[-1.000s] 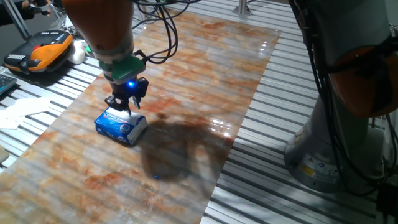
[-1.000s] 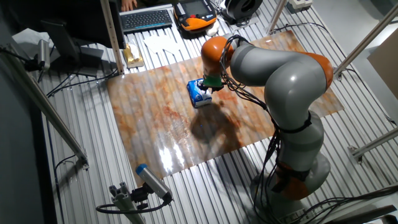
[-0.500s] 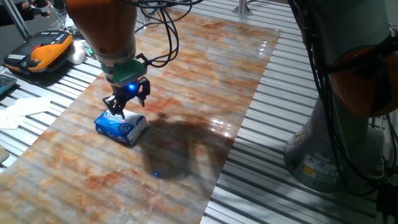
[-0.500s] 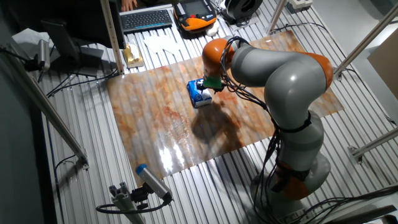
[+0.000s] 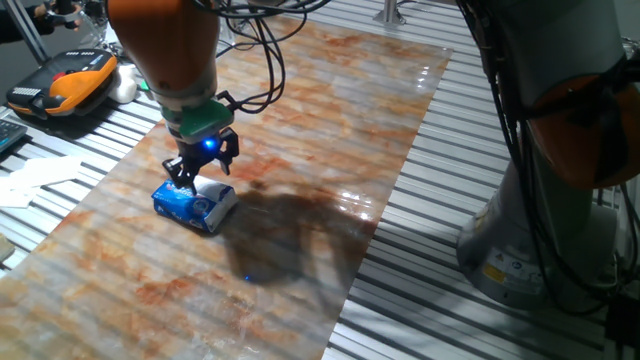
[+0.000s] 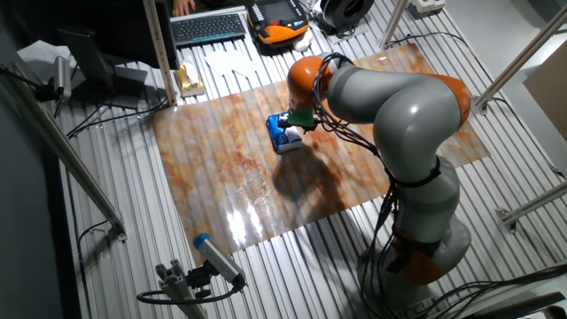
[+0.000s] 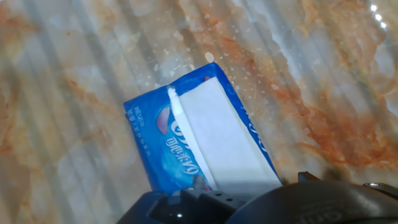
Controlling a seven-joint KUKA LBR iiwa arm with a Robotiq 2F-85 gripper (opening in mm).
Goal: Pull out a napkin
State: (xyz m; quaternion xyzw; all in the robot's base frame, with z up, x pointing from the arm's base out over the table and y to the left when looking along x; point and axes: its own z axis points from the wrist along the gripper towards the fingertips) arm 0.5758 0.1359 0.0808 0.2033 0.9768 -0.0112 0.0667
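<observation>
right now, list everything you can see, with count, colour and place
napkin: one, white, showing in the pack's top opening
pack: one, blue and white, flat on the board under the pincer
board: one, orange-marbled, on the grey slats
papers: white, on the slats left of the board
pendant: one, orange and black, far left on the slats
keyboard: one, dark, beyond the board
arm: one, grey and orange
pincer: one, black, at the pack's top
</observation>
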